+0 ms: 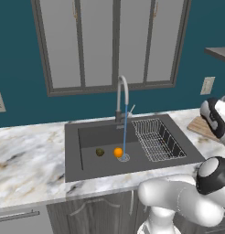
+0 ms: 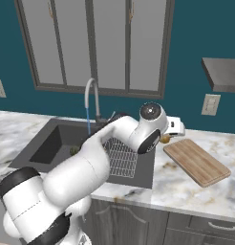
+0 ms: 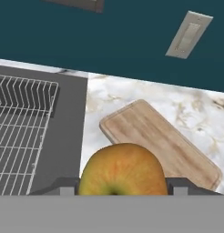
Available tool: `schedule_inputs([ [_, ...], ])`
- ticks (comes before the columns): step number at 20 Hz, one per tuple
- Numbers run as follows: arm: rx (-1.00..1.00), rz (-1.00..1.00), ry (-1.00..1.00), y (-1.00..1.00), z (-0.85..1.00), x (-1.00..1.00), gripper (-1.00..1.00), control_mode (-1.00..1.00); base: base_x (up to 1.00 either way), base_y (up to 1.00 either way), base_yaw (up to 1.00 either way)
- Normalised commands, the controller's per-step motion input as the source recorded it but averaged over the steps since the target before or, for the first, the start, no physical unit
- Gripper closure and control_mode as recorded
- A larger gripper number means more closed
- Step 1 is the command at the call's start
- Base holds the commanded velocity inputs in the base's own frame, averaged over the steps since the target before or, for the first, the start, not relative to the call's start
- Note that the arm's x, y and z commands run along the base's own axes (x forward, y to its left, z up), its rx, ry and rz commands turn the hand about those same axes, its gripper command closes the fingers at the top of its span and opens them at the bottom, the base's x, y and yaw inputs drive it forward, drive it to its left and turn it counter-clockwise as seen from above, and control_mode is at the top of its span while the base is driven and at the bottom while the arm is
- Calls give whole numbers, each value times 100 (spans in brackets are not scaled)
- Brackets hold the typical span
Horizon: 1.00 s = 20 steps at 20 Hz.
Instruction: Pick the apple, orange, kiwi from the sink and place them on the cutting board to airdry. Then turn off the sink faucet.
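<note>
**Even, flat rendered light; soft low-resolution pictures**

All three views are evenly and moderately bright, with no visible lamp or clear light direction. Shadows are faint: the sink (image 1: 87,157) basin reads darker toward its left inner wall, and the counter (image 1: 27,155) carries no hard cast shadows. The white arm (image 2: 86,167) shows soft shading and a mild sheen, no blown-out glare. Edges are slightly blurred and jagged throughout, most on the rack (image 3: 22,132) wires. The apple (image 3: 122,169), very close to the hand camera, looks soft. Straight lines stay straight at the borders.
</note>
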Motion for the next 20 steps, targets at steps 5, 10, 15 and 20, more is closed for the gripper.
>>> schedule_inputs([
  [5, 0, 0, 2, -29, -25, 34, 100, -100, 0, 0, 0],
  [10, 0, 3, 2, -20, -28, 33, 100, -100, 0, 0, 0],
  [15, 1, 3, 2, -14, -18, 29, 100, -100, 0, 0, 0],
  [20, 0, 2, 3, -14, -27, 24, 100, -100, 0, 0, 0],
])
